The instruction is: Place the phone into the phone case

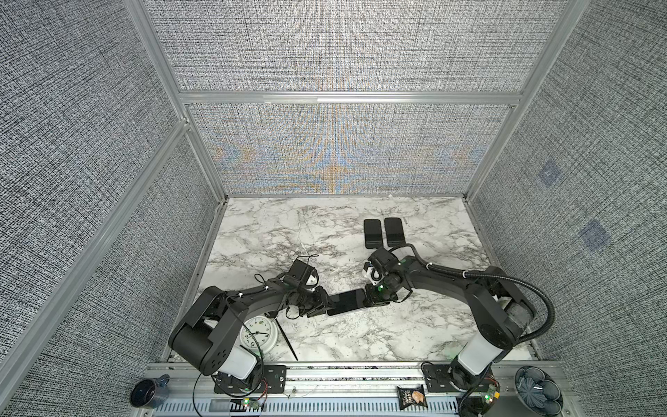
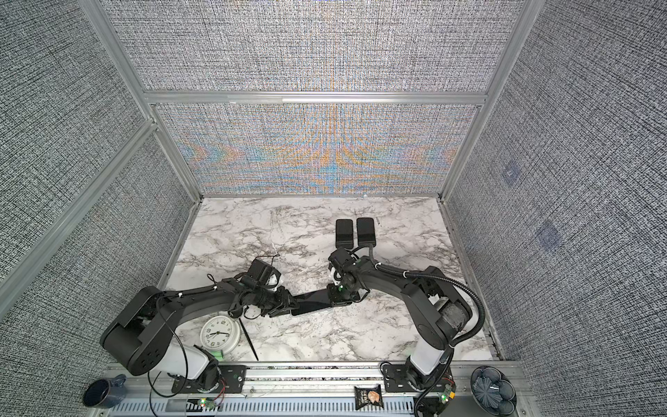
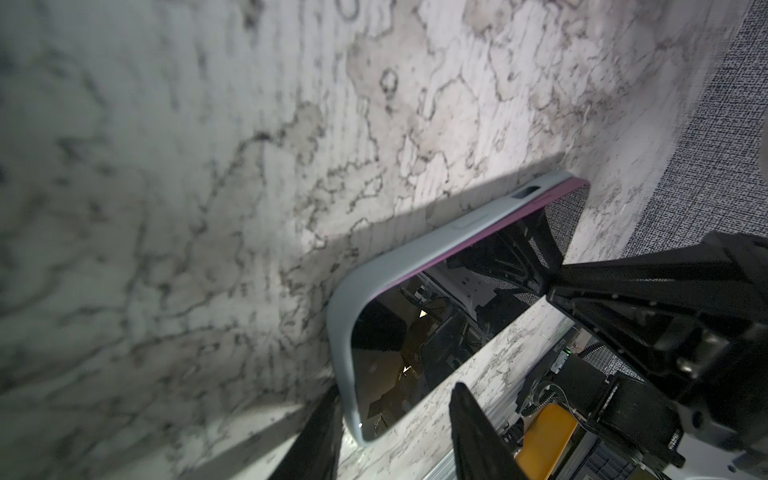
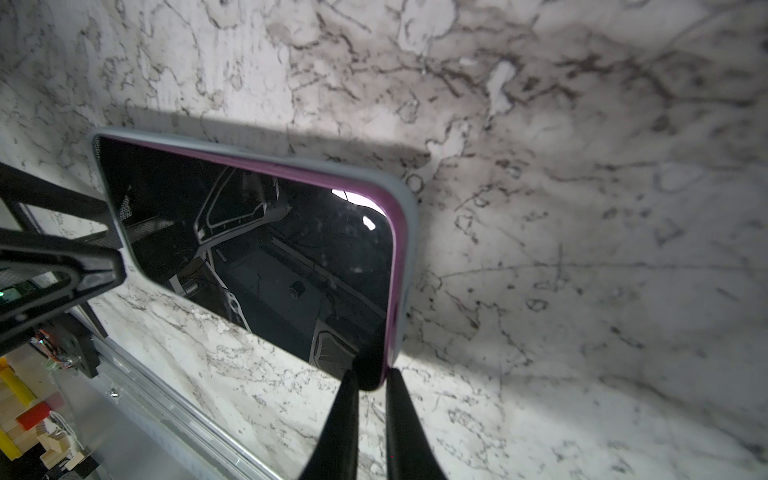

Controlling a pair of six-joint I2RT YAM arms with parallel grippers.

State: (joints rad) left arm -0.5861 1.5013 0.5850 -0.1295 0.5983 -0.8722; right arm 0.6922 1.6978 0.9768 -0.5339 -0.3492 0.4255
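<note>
Over the marble table (image 1: pixel 288 231) my left tool (image 3: pixel 395 388) is part open at a corner of the phone case (image 3: pixel 345 307); my right tool (image 4: pixel 371 376) pinches a corner of the phone (image 4: pixel 249 232). I judge it part-seated: next, press the purple rim (image 4: pixel 397 249) flush.

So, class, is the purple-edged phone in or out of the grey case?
In: the grey case rims the purple-edged black phone; fully seated, cannot tell.

Phone (image 2: pixel 313 302) btwn L end effector (image 2: pixel 288 306) & R end effector (image 2: pixel 335 298), near table (image 2: pixel 361 335) front
</note>
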